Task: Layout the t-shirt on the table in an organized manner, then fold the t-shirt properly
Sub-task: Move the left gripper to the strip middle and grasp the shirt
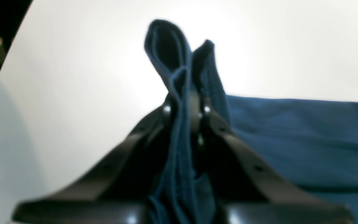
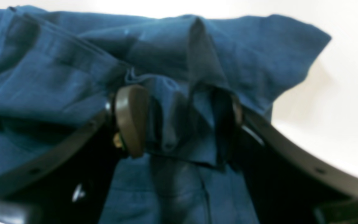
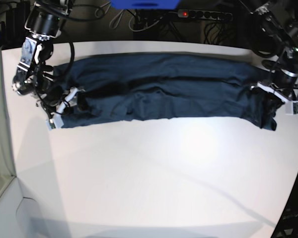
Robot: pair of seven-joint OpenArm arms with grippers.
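- Left wrist view: the white desk [image 1: 73,77] lies bright behind; we see the left hand [image 1: 186,109] pinched tight on a folded edge of the t-shirt [image 1: 306,133].
- Right wrist view: the right hand [image 2: 182,121] is partly closed around bunched cloth.
- Base view: the shirt lies stretched across the far desk, one hand at each end. We judge a fold is under way; next, carry both ends over evenly.

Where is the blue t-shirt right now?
In the base view the t-shirt lies stretched across the far side of the table, with the left tool pinching one end and the right tool partly open around the other.

Right claw [image 2: 182,124] — bunched t-shirt [image 2: 57,77] between
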